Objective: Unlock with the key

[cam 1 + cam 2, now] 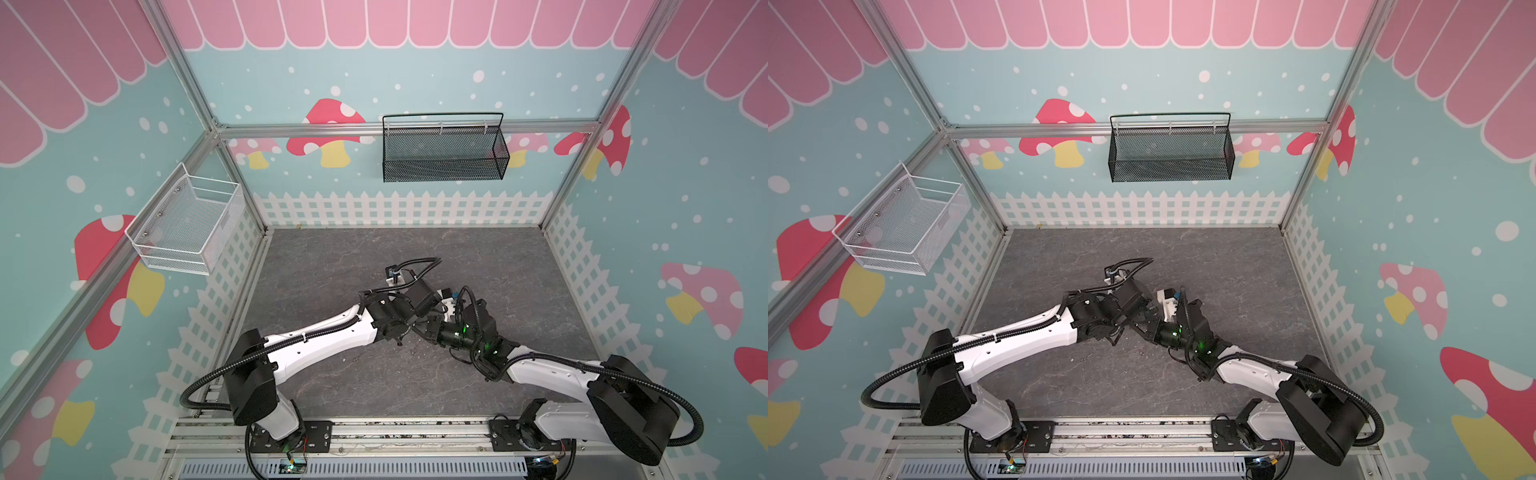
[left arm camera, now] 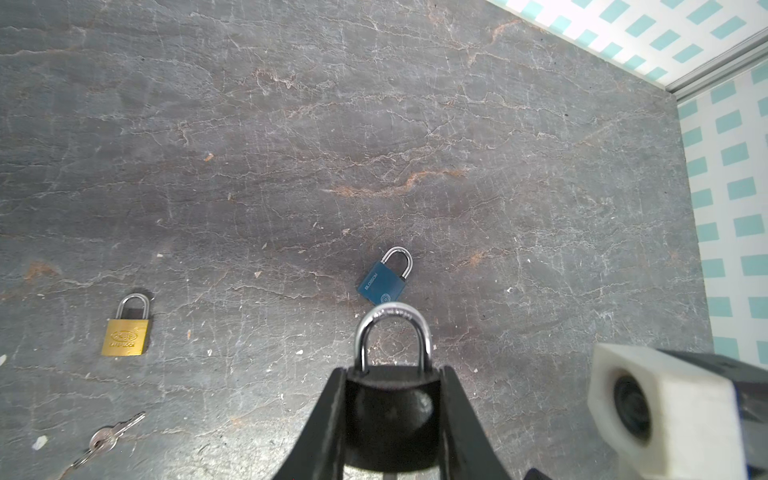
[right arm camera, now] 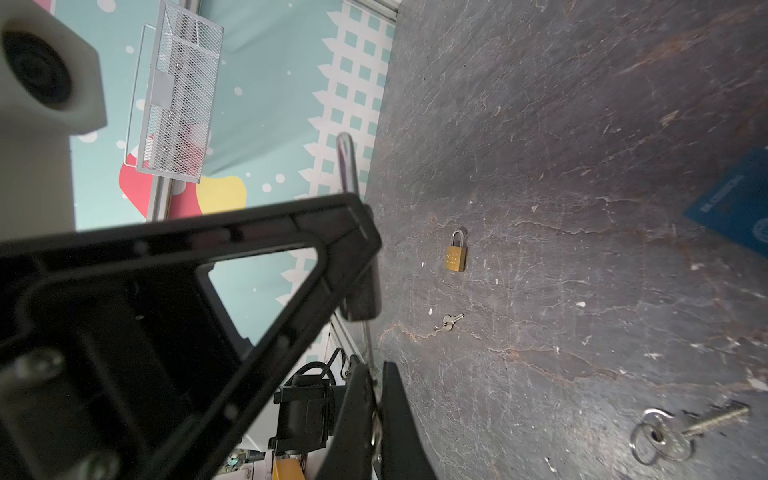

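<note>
My left gripper (image 2: pixel 392 370) is shut on a black padlock (image 2: pixel 390 415), one finger on each side of its body. The lock's silver shackle (image 2: pixel 392 332) is closed and sticks out past the fingertips. In the right wrist view the same padlock (image 3: pixel 362 297) hangs above the table in the left gripper's black fingers (image 3: pixel 332 232). My right gripper (image 3: pixel 374 368) is shut on a silver key (image 3: pixel 366 340). The key's thin blade runs straight to the underside of the lock body and meets it there. In both top views the two grippers meet over the middle of the table.
On the grey table (image 2: pixel 374 124) lie a brass padlock (image 2: pixel 126 336), a blue padlock (image 2: pixel 384 282), a small key (image 2: pixel 106 436) and a key on a ring (image 3: pixel 685 428). A white basket (image 1: pixel 187 224) hangs on the left wall and a black basket (image 1: pixel 444 149) on the back wall.
</note>
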Controlling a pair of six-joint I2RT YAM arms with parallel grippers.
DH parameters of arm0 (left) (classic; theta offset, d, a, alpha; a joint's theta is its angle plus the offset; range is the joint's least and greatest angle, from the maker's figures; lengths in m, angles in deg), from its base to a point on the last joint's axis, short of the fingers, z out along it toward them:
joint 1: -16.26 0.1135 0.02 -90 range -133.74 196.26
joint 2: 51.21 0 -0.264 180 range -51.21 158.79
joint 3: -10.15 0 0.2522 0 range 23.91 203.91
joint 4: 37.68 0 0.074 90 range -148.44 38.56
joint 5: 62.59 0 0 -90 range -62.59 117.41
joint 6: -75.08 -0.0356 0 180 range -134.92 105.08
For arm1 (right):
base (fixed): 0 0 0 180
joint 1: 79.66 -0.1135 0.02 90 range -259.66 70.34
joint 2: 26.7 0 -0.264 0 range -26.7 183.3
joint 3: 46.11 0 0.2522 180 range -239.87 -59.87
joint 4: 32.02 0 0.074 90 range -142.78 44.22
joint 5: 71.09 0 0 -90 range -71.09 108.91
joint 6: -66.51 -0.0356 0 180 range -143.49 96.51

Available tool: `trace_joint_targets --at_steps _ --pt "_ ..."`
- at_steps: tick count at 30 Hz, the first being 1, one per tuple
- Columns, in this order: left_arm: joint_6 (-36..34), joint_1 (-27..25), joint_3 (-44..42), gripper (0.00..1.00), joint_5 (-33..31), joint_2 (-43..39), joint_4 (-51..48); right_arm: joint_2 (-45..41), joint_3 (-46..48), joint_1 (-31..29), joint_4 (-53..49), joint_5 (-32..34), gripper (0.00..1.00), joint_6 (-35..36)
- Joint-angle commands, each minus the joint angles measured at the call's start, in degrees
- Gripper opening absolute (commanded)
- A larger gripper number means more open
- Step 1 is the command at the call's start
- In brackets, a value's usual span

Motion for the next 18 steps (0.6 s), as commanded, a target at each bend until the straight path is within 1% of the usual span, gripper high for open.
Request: trace_joint_targets --at_steps 1,6,13,18 --pt "1.23 0.15 -0.83 0.0 -0.04 -1.92 0.84 -1.07 -1.16 0.08 0.23 1.71 0.0 0.5" --pt "1.02 0.08 -0.32 0.0 0.24 -1.66 0.89 -1.73 -2.05 0.08 -0.18 1.52 0.0 1.23" --pt "0.14 -0.28 -0.82 0.0 -0.51 -1.82 -0.34 -5.24 -1.39 0.07 -1.95 6.86 0.0 3.7" --pt "0.16 -0.82 -1.02 0.0 -1.36 -1.68 -1.41 -5.39 -3.02 0.08 -2.49 6.62 0.0 5.74"
